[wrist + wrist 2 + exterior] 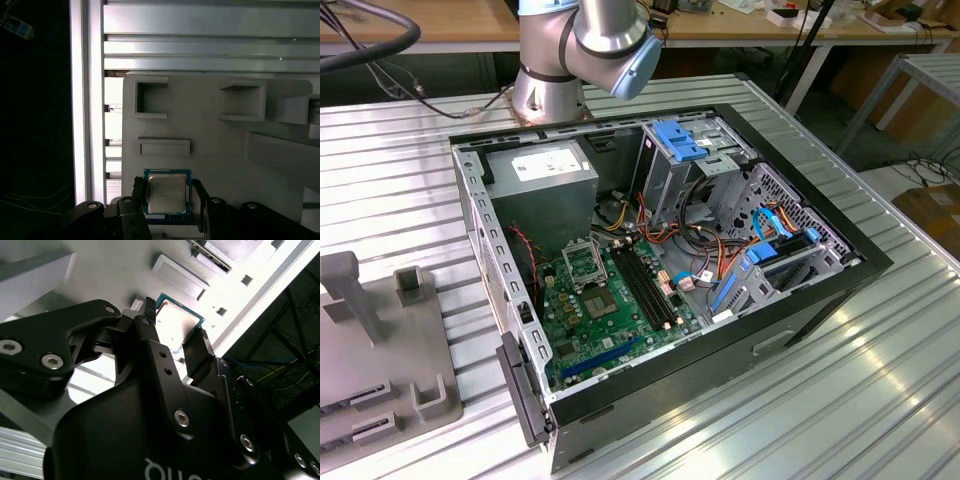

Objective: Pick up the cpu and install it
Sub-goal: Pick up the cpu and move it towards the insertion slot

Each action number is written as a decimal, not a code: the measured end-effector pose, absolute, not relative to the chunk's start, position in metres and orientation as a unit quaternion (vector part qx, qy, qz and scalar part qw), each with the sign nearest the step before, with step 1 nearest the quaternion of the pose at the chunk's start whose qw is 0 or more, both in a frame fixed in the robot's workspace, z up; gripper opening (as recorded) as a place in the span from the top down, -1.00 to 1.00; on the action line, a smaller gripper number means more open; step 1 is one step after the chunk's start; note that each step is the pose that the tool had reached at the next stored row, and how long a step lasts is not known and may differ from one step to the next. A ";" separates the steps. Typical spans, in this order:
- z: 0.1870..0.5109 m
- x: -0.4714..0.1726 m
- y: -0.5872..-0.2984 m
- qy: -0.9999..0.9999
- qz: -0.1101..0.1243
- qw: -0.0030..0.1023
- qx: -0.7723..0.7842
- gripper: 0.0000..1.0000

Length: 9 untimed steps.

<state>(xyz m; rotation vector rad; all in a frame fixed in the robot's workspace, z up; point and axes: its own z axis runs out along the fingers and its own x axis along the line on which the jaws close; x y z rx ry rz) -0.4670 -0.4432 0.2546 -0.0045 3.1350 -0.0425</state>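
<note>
Pincer (pixel 175 319) grips cpu (pixel 167 194), fingertips (pixel 140 186) tight vs 2 opp. edges; chip held flat, silver top up, above grey tray (pixel 215 155) atop ribbed metal table (pixel 200 30).

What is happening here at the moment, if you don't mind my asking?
A robot arm is working on fitting a cpu into the open computer case. In the first wrist view its gripper sits right at the cpu, which is held flat above a grey parts tray. It has gripped it. The chip is not yet in the case.
</note>
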 end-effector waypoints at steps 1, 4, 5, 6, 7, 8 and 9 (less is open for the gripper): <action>0.256 -0.467 -0.443 1.000 -0.014 0.003 -0.001 0.05; 0.259 -0.467 -0.443 1.000 -0.014 0.003 -0.001 0.05; 0.259 -0.467 -0.443 1.000 -0.014 0.003 -0.001 0.05; 0.260 -0.467 -0.443 1.000 -0.014 0.003 -0.001 0.05; 0.260 -0.467 -0.443 1.000 -0.014 0.003 -0.001 0.05; 0.261 -0.467 -0.443 1.000 -0.014 0.003 -0.001 0.05; 0.262 -0.467 -0.443 1.000 -0.014 0.003 -0.001 0.05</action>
